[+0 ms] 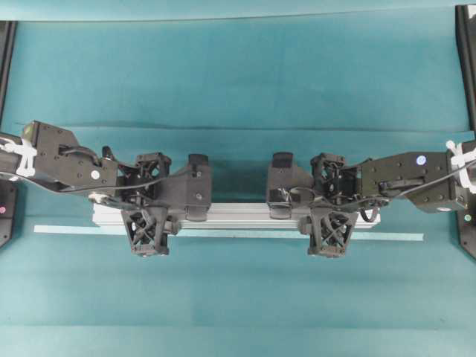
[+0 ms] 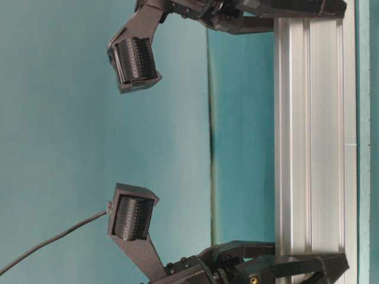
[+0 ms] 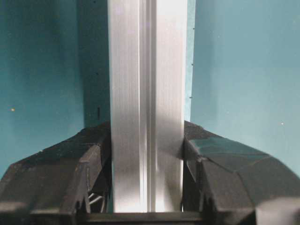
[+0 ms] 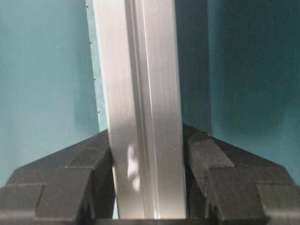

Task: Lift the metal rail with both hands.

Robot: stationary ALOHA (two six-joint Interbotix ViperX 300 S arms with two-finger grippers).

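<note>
The metal rail (image 1: 238, 216) is a long grooved silver bar lying left to right across the middle of the teal cloth. My left gripper (image 1: 151, 212) is shut on it near its left end, one lattice finger on each long side. My right gripper (image 1: 329, 212) is shut on it near its right end in the same way. In the left wrist view the rail (image 3: 145, 93) fills the gap between the black fingers (image 3: 93, 159). The right wrist view shows the rail (image 4: 136, 70) pinched between both fingers (image 4: 208, 159). Whether the rail (image 2: 311, 148) is clear of the cloth I cannot tell.
A thin pale-teal tape strip (image 1: 67, 230) runs along the cloth just in front of the rail and reaches past both its ends. Black frame posts stand at the far left (image 1: 6, 44) and far right (image 1: 467, 59). A fold (image 1: 238, 126) crosses the cloth behind the arms.
</note>
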